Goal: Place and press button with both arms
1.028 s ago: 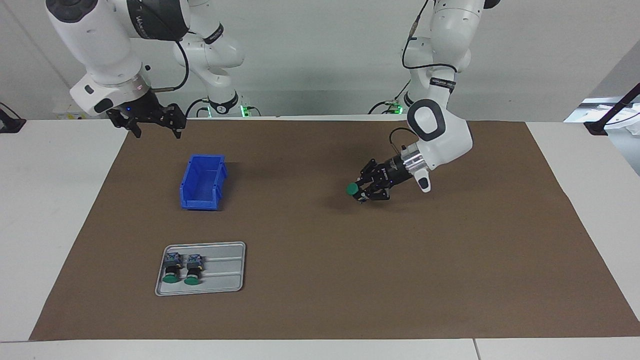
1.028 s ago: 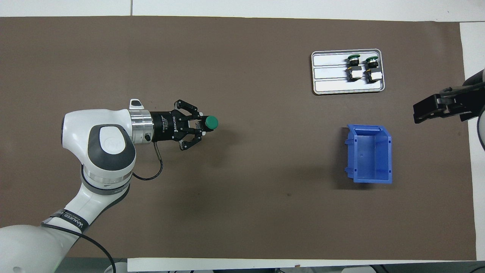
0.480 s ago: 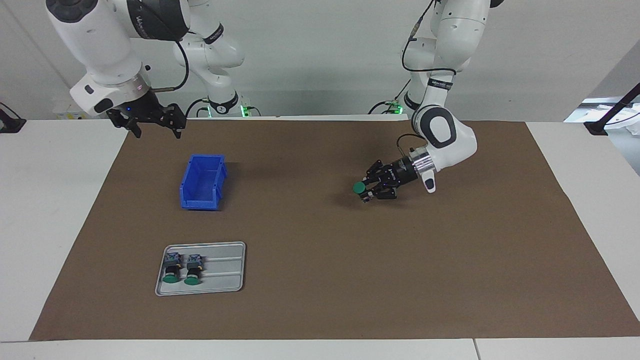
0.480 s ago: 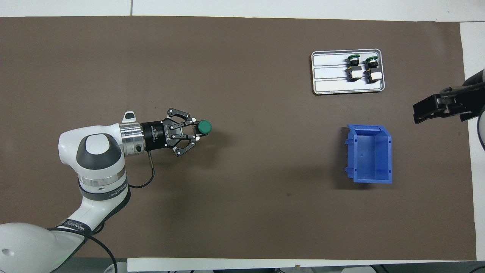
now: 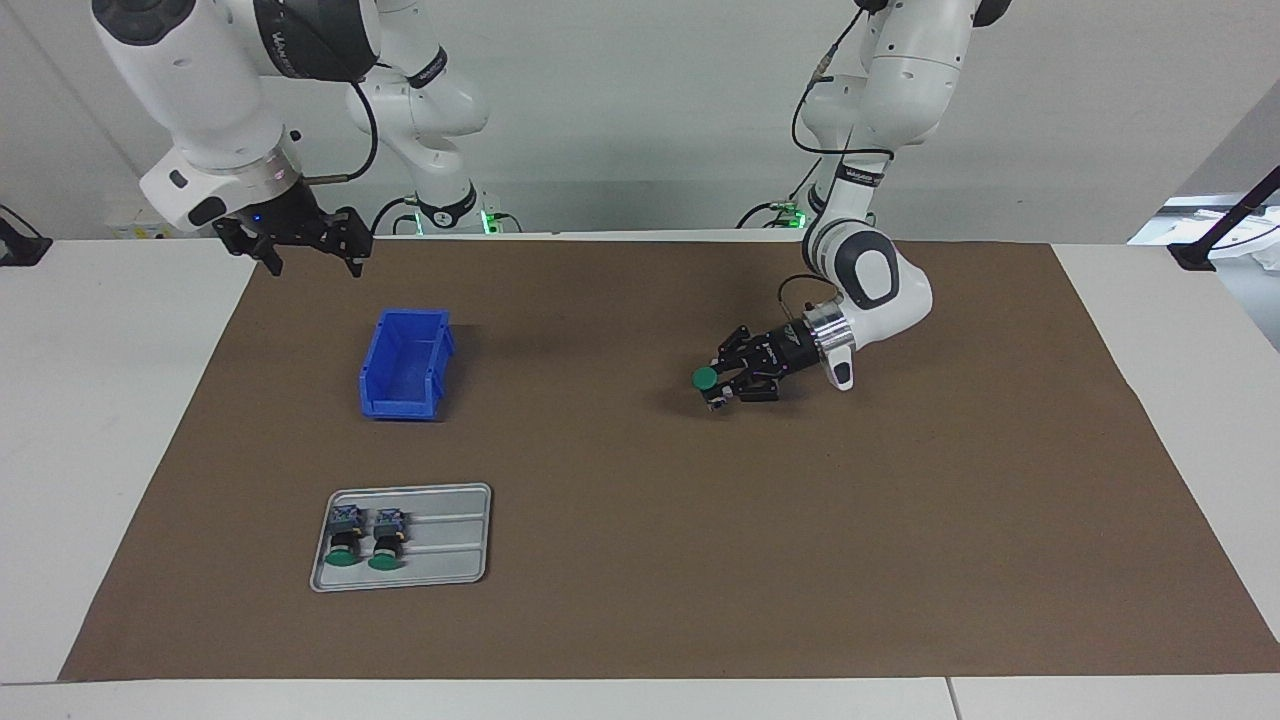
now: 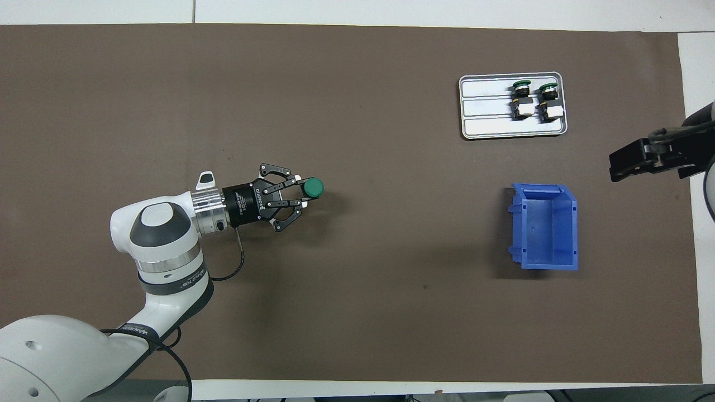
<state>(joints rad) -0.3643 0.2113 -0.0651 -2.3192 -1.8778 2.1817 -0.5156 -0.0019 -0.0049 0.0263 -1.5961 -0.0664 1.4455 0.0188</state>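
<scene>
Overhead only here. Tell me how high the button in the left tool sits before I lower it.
Observer: In the facing view the left tool holds the button low over the mat, with its shadow close beneath. I cannot tell whether it touches.
Operator: Report the right tool too. I see only its tip.
Observer: The right tool hangs open, high over the mat's side edge at the right arm's end, waiting.
</scene>
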